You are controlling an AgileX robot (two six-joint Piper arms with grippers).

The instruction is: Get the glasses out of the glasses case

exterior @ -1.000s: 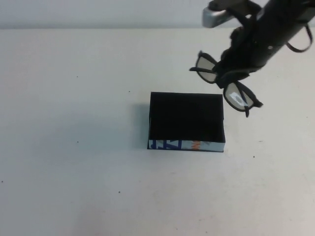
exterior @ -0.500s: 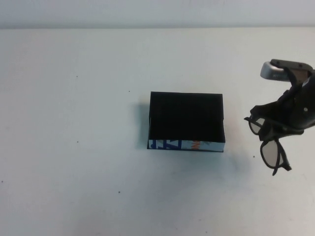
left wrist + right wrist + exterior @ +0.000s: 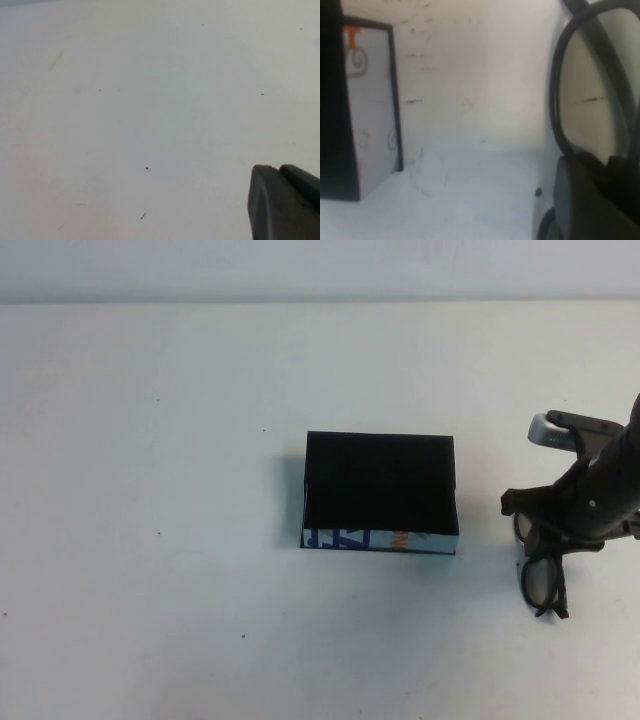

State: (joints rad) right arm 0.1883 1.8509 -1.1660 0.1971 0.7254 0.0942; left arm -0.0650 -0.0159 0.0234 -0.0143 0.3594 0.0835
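Observation:
The glasses case (image 3: 380,490) lies open and black inside at the table's middle, its white printed wall (image 3: 378,539) toward me; it also shows in the right wrist view (image 3: 370,110). My right gripper (image 3: 560,530) is shut on the dark-framed glasses (image 3: 541,580), right of the case and low over the table, one lens hanging toward the front. In the right wrist view a lens (image 3: 592,100) shows at the right beside a finger (image 3: 585,205). My left gripper (image 3: 287,200) is out of the high view, over bare table, its fingertips together with nothing between them.
The white table (image 3: 150,540) stretches wide to the left of the case. Its back edge (image 3: 300,300) meets a pale wall.
My right gripper has carried the glasses from above the case's back right corner out to the right and down, close to the table. The case has not moved.

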